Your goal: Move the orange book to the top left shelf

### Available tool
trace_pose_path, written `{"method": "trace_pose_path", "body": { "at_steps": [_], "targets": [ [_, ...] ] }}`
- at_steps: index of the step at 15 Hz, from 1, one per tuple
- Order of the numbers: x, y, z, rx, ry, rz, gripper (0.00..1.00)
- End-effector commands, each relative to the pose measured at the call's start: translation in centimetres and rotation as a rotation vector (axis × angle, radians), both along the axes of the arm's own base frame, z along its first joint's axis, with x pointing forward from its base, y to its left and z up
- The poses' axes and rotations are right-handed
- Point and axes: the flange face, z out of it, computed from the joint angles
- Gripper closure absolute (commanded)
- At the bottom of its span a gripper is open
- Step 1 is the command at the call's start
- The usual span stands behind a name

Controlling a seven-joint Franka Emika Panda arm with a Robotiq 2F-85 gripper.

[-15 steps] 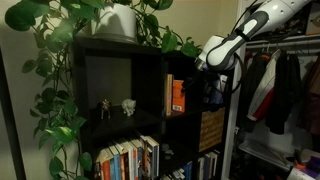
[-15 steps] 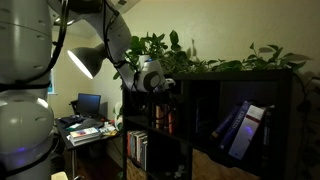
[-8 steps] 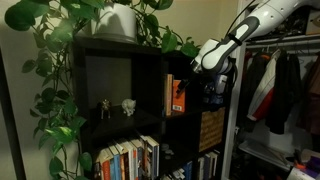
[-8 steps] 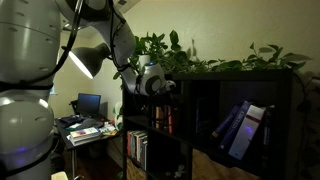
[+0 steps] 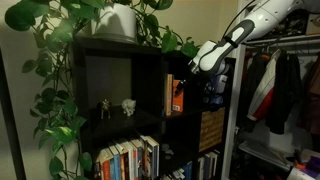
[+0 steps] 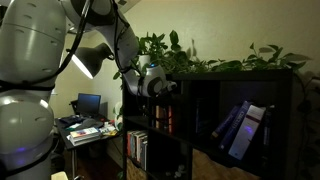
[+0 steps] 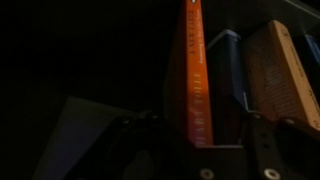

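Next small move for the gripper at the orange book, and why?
Probably keep closing the gripper's jaws on the book. In the wrist view the spine of the orange book stands between the spread fingers, roughly centred. In an exterior view the gripper's fingers are at the book, closing on it.

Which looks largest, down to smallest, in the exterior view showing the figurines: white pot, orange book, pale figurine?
1. white pot
2. orange book
3. pale figurine
No pair looks close.
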Motion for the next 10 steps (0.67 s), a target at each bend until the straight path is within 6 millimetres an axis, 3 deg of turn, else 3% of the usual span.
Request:
{"method": "trace_pose_path", "body": {
  "at_steps": [1,4,6,10],
  "targets": [
    [-0.5,-0.4,0.6,-0.02,-0.036,0.025,0.66],
    [-0.9,0.0,0.5,-0.022,-0.026,0.043,0.88],
    [-1.4,0.2,0.9,-0.019,-0.018,0.044,0.96],
    [-2.6,0.2,1.5,0.006,0.007,0.029,0.92]
  ]
}}
